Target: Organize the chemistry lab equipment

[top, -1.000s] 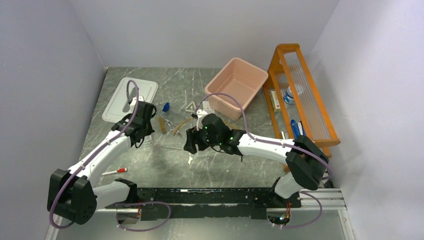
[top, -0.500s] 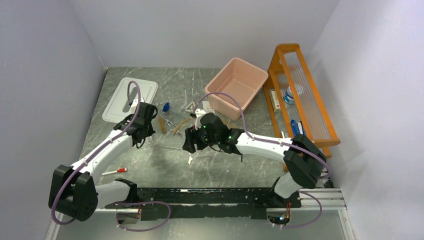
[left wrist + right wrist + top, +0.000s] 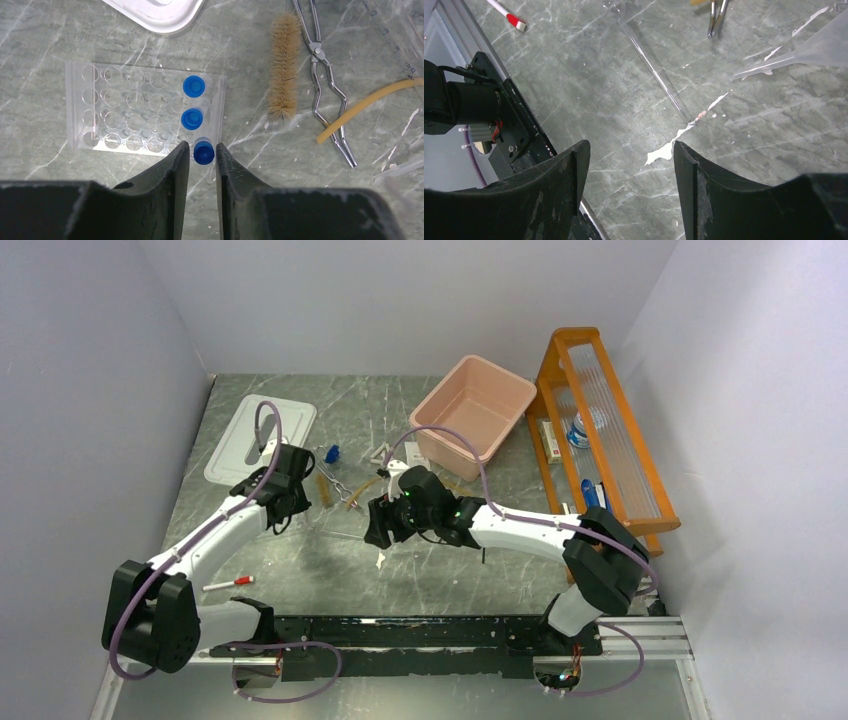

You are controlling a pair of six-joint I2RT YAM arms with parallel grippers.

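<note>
In the left wrist view a clear tube rack [image 3: 125, 110] holds two blue-capped tubes [image 3: 194, 86]. My left gripper [image 3: 201, 150] is opening around a third blue-capped tube [image 3: 203, 152] at the rack's near right corner. The brown brush [image 3: 283, 70], the metal tongs [image 3: 327, 90] and the amber tubing [image 3: 370, 107] lie to the right. My right gripper [image 3: 628, 150] is open and empty above bare table. A glass rod [image 3: 654, 75] lies ahead of it. In the top view the white triangle [image 3: 380, 453] and a blue object [image 3: 332, 452] lie further back.
A pink tub [image 3: 475, 405] stands at the back, with the orange wooden shelf [image 3: 600, 420] to its right. A white lid [image 3: 260, 435] lies at the back left. The red-capped marker [image 3: 228, 583] lies near the left arm's base. A clear funnel [image 3: 814, 50] lies right of the glass rod.
My left gripper has shifted slightly down. My right gripper has shifted slightly to the left. Nothing else has moved.
</note>
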